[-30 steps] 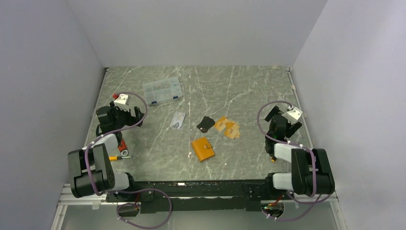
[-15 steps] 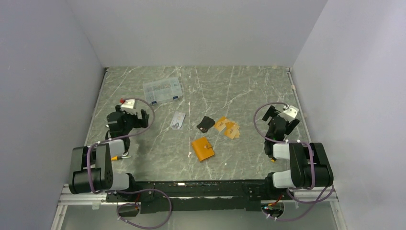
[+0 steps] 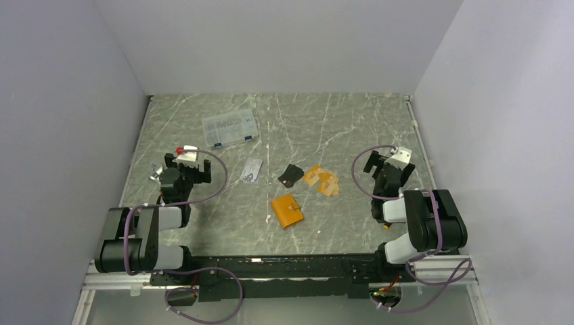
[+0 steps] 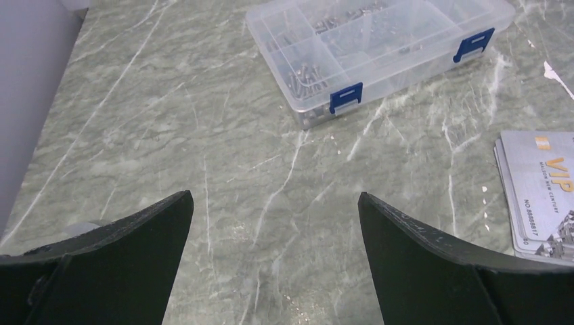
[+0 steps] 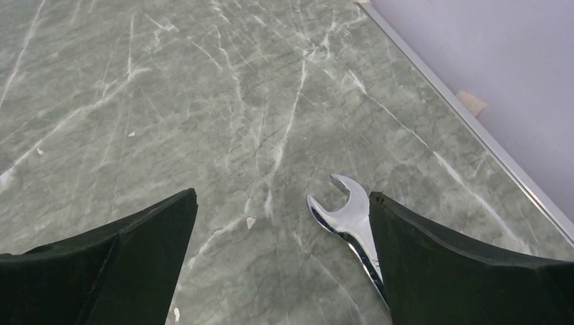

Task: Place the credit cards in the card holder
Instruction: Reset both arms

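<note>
Grippers both stand wide apart and empty: the left gripper (image 4: 274, 203) at the left of the grey-green marbled table (image 3: 223, 203), the right gripper (image 5: 281, 200) at the right beside a shiny steel open-ended wrench (image 5: 345, 217). Near the middle lies the closed thick orange leather-like card holder (image 3: 287, 210). Just beyond it are a black credit card (image 3: 291, 175) and overlapping orange-tan credit cards (image 3: 322, 180), with silver-grey credit cards (image 3: 251, 170) farther left.

1. Top external: high behind the arm bases (image 3: 169, 257), looking down on the whole table (image 3: 304, 122).
2. Left wrist: low, close to the tabletop, sharing the compartment box (image 4: 379, 47) with the top view.
3. Right wrist: low, facing the table's right edge.
</note>
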Motion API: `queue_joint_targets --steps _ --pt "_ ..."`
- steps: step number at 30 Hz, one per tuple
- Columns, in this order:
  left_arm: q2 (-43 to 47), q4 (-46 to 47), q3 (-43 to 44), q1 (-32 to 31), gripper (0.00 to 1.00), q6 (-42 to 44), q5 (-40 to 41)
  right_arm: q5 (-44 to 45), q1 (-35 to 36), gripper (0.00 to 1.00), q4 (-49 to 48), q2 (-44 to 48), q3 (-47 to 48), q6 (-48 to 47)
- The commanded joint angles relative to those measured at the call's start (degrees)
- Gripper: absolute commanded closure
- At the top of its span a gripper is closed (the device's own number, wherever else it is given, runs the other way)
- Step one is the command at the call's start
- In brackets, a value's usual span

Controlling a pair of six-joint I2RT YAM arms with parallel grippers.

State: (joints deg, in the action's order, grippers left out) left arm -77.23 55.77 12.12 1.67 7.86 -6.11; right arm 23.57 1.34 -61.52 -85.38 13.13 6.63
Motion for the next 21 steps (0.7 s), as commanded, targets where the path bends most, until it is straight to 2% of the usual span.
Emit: queue_joint_targets --steps 1,3,5,12,21 --pt "0.63 5.23 -0.02 0.43 0.01 0.03 0.46 -0.92 -0.15 0.00 -1.06 1.05 1.01 0.19" --pt "1.38 6.87 -1.48 0.39 0.01 0.96 -1.07 -0.85 -0.08 0.00 -3.71 0.71 0.29 -0.76" --pt "1.25 7.50 -1.63 0.41 0.01 1.25 -2.06 -0.81 0.07 0.00 -2.43 1.40 0.38 -0.40" --pt "0.77 6.23 -0.45 0.47 0.01 0.06 0.13 -0.01 1.87 0.00 -6.42 1.30 -1.42 -2.49" --pt "0.50 5.01 0.27 0.96 0.01 -0.11 -0.57 0.83 1.90 0.00 -2.80 0.64 0.72 -1.73"
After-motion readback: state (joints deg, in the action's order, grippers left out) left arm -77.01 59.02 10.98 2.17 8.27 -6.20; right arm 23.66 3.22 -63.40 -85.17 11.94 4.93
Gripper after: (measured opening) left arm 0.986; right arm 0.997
